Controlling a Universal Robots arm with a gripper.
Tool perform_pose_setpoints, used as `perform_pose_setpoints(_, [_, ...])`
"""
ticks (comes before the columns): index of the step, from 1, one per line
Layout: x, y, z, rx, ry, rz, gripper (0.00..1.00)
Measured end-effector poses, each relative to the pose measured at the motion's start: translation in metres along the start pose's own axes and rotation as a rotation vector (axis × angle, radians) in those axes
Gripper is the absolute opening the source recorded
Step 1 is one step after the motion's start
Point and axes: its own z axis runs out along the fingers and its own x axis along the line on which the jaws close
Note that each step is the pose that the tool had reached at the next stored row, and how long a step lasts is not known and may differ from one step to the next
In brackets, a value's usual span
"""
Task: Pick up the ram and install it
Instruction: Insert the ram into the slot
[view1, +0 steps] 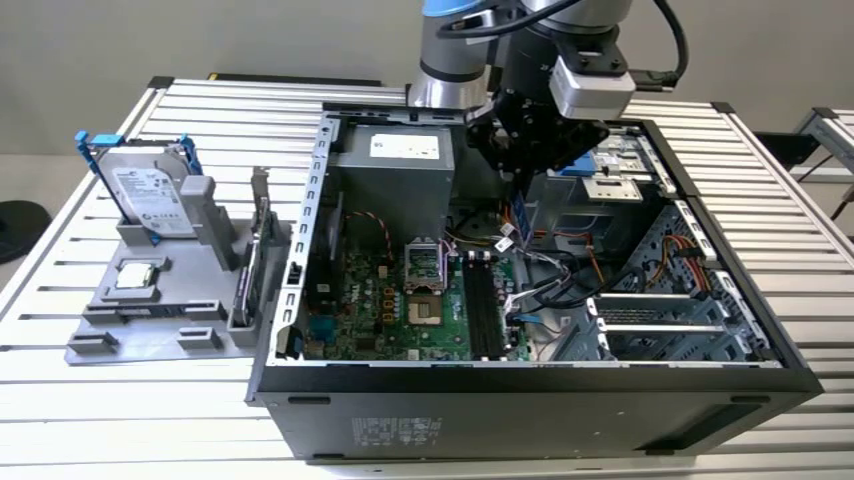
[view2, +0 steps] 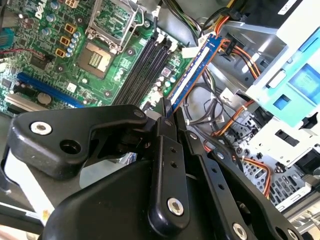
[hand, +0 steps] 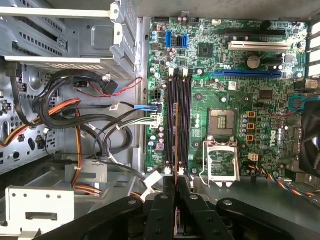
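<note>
My gripper (view1: 525, 180) hangs inside the open computer case (view1: 287, 300), shut on the ram (view1: 522, 218), a narrow bluish stick pointing down toward the motherboard (view1: 387, 300). In the second wrist view the ram (view2: 196, 67) sticks out from the gripper (view2: 167, 107) above the black memory slots (view2: 142, 65), apart from them. Seen edge-on in the first wrist view, the ram (hand: 176, 135) lines up along the memory slots (hand: 184, 120) ahead of the gripper (hand: 176, 179).
Bundled cables (hand: 75, 120) and a metal drive cage (view1: 667, 320) lie beside the slots. The processor socket (hand: 220, 122) is on their other side. Outside the case, a grey holder (view1: 147, 310) carries a hard drive (view1: 140, 190) and an upright card (view1: 260, 240).
</note>
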Motion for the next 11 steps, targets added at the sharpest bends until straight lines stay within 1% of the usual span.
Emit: perform_pose_setpoints(11, [0.0006, 0.0000, 0.0032, 0.0000, 0.0000, 0.000, 0.00])
